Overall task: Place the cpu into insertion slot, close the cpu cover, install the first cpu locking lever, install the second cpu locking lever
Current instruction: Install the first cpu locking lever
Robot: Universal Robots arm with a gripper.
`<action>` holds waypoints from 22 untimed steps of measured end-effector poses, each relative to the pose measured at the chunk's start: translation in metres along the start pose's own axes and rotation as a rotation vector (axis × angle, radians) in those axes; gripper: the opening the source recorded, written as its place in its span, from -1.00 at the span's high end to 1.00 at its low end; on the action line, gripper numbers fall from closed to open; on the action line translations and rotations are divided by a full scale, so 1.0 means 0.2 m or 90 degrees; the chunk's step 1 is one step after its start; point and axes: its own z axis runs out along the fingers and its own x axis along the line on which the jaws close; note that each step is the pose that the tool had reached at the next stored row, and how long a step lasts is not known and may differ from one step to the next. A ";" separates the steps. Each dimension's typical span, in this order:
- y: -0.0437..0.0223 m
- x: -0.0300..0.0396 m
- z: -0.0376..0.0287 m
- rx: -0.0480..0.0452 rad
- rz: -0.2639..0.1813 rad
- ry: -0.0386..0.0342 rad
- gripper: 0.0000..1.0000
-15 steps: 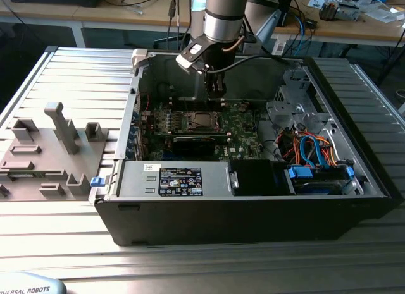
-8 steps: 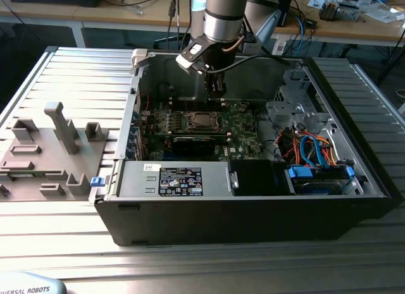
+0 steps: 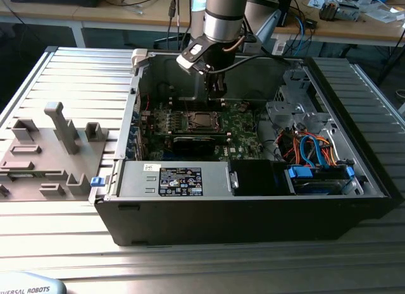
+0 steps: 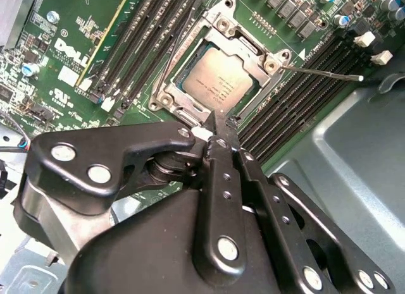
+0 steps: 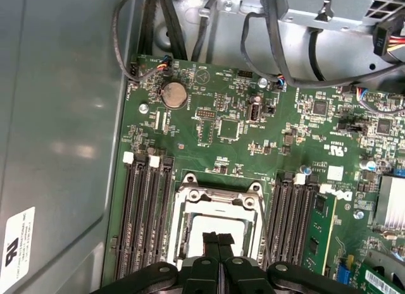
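Gripper (image 4: 217, 120) pinched closed, holding nothing, tips at the edge of the insertion slot (image 4: 166, 99); cpu (image 4: 218, 82) already seated there; cpu cover (image 4: 266, 59) looks lowered over it; one locking lever (image 4: 323, 73) juts out unlatched; both levers seemingly left to do.

Robotics lab, workshop-style.
Shown by a robot arm (image 3: 224, 16) over an opened computer case (image 3: 253, 212) on a ribbed metal worktop (image 3: 82, 73), grey fixture blocks (image 3: 60, 126) beside it, cluttered wooden benches (image 3: 57, 17) with cables (image 3: 171, 12) behind.
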 end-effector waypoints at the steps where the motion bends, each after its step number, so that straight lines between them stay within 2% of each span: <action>1: 0.000 0.000 0.000 -0.0003 -0.007 -0.0002 0.79; 6: 0.000 0.000 0.000 -0.0019 -0.048 -0.0016 0.79; 14: 0.000 0.000 0.000 -0.0037 -0.094 -0.0031 0.79; 22: 0.000 0.000 0.000 -0.0050 -0.128 -0.0042 0.79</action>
